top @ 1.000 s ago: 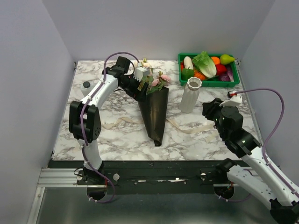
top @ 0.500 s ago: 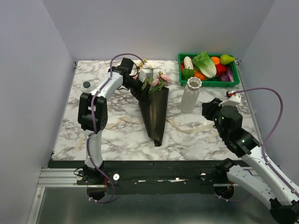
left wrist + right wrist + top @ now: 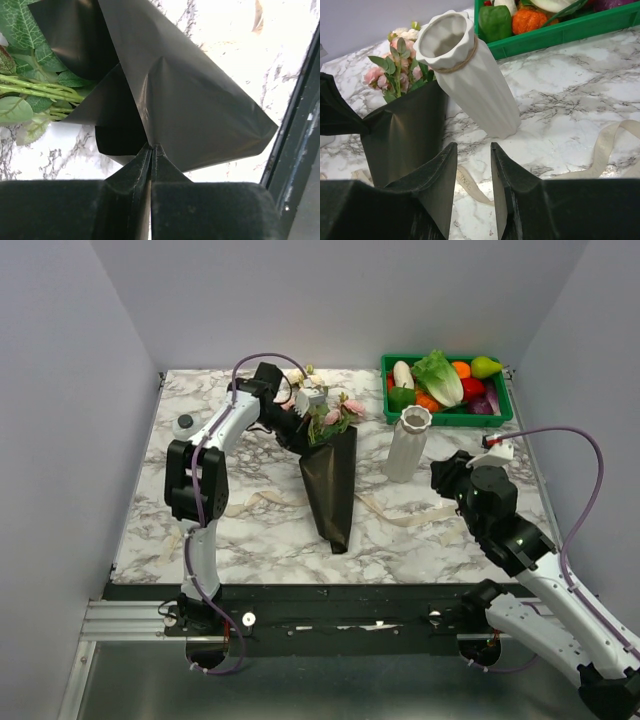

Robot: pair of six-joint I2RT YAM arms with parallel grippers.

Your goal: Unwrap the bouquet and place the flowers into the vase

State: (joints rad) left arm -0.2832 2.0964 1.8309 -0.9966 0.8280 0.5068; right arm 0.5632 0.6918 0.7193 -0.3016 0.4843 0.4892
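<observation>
The bouquet lies mid-table, its dark paper cone (image 3: 330, 485) pointing toward me and partly opened. Pink and cream flowers (image 3: 332, 412) with green leaves stick out at its far end. My left gripper (image 3: 293, 428) is at the cone's upper left edge, and its jaws are shut on a fold of the dark paper (image 3: 190, 100); my left gripper (image 3: 151, 148) pinches it at the tips, with green stems (image 3: 40, 91) to the left. The white ribbed vase (image 3: 408, 445) stands upright to the right of the cone. My right gripper (image 3: 472, 146) hovers open and holds nothing, just short of the vase (image 3: 470, 75).
A green crate (image 3: 497, 408) of vegetables sits at the back right. Loose cream ribbon (image 3: 400, 516) trails across the marble on both sides of the cone. A small white bottle (image 3: 184, 426) stands at the left edge. Grey walls enclose the table.
The left gripper went from wide open to shut on the paper's edge. The cone's upper left flap has been drawn in and the wrap looks narrower. The right arm barely moved.
</observation>
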